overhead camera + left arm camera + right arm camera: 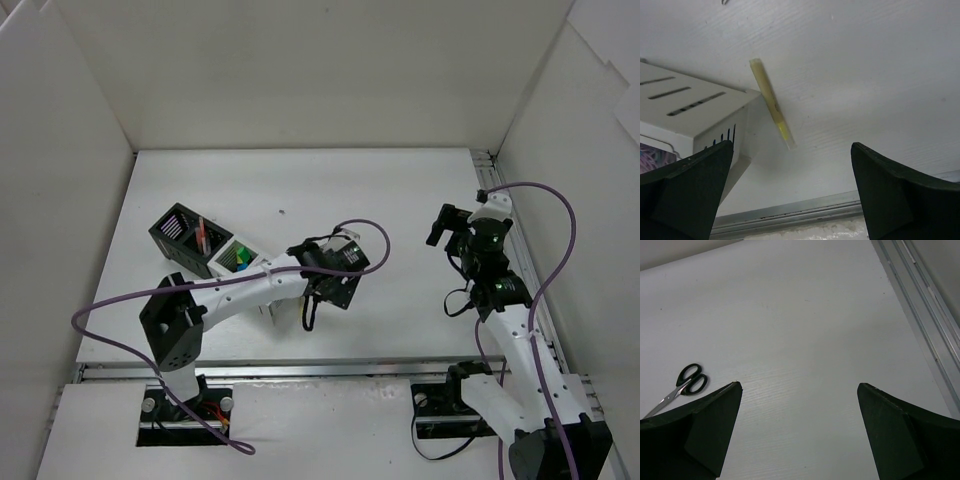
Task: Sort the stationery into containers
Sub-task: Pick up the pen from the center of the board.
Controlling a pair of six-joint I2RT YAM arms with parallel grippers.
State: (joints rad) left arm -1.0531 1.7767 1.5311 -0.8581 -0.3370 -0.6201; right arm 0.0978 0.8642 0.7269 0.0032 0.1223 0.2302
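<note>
A thin yellow highlighter (771, 104) lies on the white table beside the corner of a white-grey mesh box (695, 107). My left gripper (790, 200) hovers above it, open and empty; it also shows in the top view (333, 288). The row of containers (185, 232) stands at the left, with pink pens in a black box and green, blue and yellow items in a white box (228, 262). Black-handled scissors (686, 385) lie on the table left of my right gripper (800, 435), which is open and empty (442, 226).
A metal rail (790, 212) runs along the near table edge under my left gripper. Another rail (920, 305) runs along the right table edge. White walls (300, 70) enclose the table. The left arm (250, 288) reaches across the near end of the containers.
</note>
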